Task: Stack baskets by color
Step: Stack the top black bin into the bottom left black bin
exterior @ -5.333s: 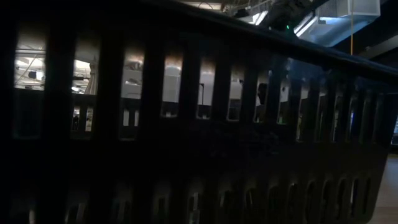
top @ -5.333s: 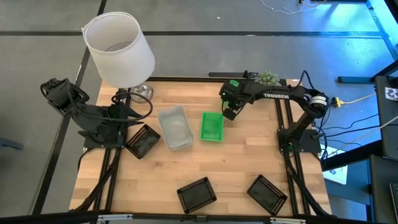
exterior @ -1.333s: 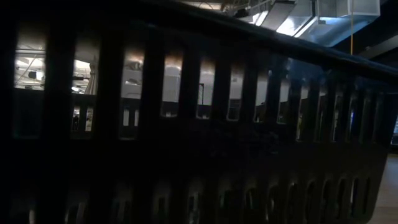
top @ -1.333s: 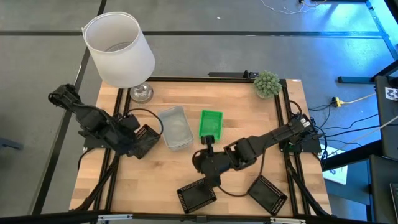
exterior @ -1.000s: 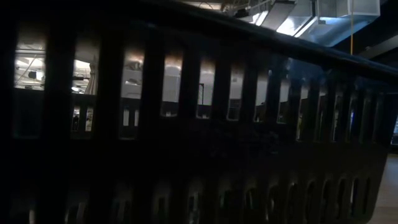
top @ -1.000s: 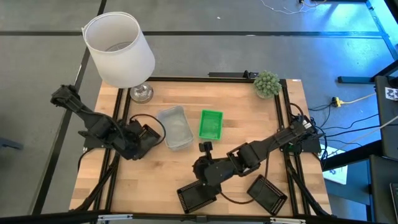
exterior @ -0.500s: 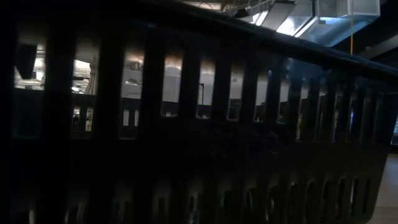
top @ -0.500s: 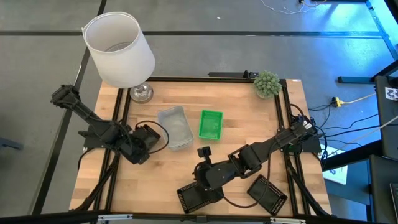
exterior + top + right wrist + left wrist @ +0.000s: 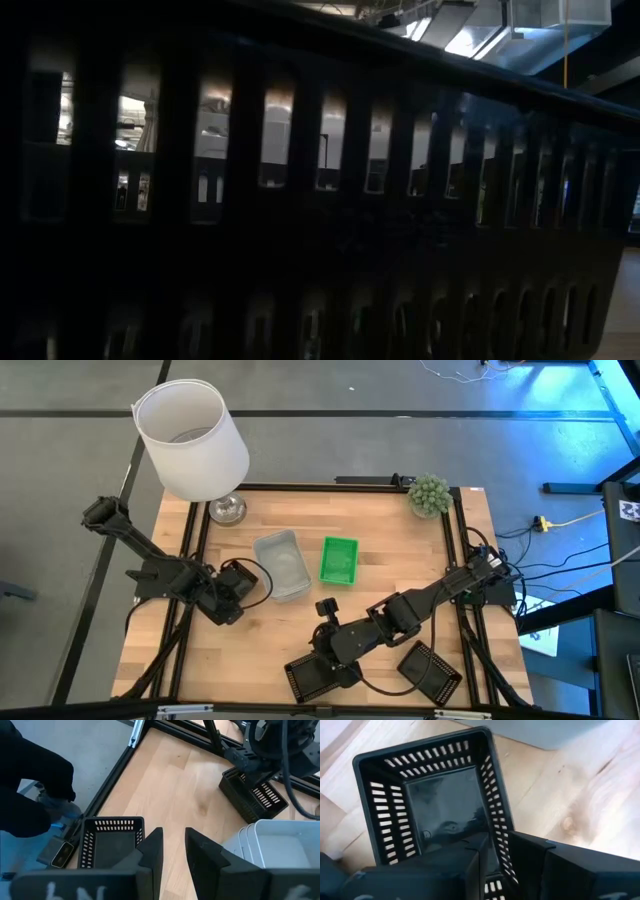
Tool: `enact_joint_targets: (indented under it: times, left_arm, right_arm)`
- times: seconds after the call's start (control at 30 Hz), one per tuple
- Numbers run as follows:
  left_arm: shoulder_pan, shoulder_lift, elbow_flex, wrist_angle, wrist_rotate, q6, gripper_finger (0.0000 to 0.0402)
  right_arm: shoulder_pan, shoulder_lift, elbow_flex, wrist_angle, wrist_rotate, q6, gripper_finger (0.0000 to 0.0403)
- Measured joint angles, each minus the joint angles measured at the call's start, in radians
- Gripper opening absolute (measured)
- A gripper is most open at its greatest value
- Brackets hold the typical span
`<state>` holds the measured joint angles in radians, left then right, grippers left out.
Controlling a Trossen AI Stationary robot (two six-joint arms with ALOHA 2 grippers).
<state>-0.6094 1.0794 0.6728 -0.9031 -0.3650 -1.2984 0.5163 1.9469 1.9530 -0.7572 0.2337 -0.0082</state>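
My left gripper [image 9: 238, 588] is at the table's left, part open above a black basket [image 9: 445, 805] that also shows in the right wrist view [image 9: 252, 795]. My right gripper [image 9: 173, 832] hangs open above another black basket [image 9: 112, 842] near the front edge [image 9: 315, 675], with nothing between its fingers. A stack of grey-white baskets [image 9: 282, 565] and a green basket [image 9: 340, 560] rest on their bottoms at mid-table. In the low view a black basket wall [image 9: 320, 250] fills the picture. My left gripper holds nothing yet; its fingers are above one slotted side wall [image 9: 501, 851] of the black basket. The fingers come steeply from above. The basket's mouth faces up; its bottom is on the table.
A third black basket [image 9: 430, 670] lies at the near right. A lamp with a white shade [image 9: 190, 440] stands at the far left corner and a small green plant [image 9: 430, 493] at the far right. Bare wood lies between the mid-table baskets and the near ones.
My left gripper has come down toward the black basket, still part open and empty. My right gripper has moved and turned a long way, to over the near black basket.
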Motion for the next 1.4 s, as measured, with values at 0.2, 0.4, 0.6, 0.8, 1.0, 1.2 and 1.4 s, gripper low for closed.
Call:
enact_joint_targets:
  times: [0.2,0.4,0.6,0.8,1.0,1.2,1.4]
  left_arm:
    - [0.0,0.0,-0.049,0.073,0.001,0.002,0.0066]
    - [0.0,0.0,-0.081,0.121,-0.001,0.05,0.0066]
    - [0.0,0.0,-0.093,0.156,-0.009,0.053,0.0066]
    - [0.0,0.0,-0.094,0.159,-0.01,0.097,0.0066]
    - [0.0,0.0,-0.094,0.166,-0.007,0.099,0.0066]
    - [0.0,0.0,-0.094,0.166,0.017,0.119,0.0066]
    - [0.0,0.0,-0.094,0.163,0.012,0.146,0.0066]
  right_arm:
    - [-0.007,0.0,0.0,0.007,0.0,0.0,0.0081]
    - [-0.011,0.0,0.0,0.007,0.0,0.0,0.0081]
    - [-0.011,0.0,0.0,0.007,0.0,0.0,0.0081]
    - [-0.012,0.0,0.0,0.007,0.0,0.0,0.0081]
    - [-0.027,0.0,0.0,0.007,0.001,0.0,0.0081]
    - [-0.047,0.0,0.0,0.007,0.001,0.0,0.0081]
    - [-0.061,0.0,0.0,0.006,0.0,-0.003,0.0081]
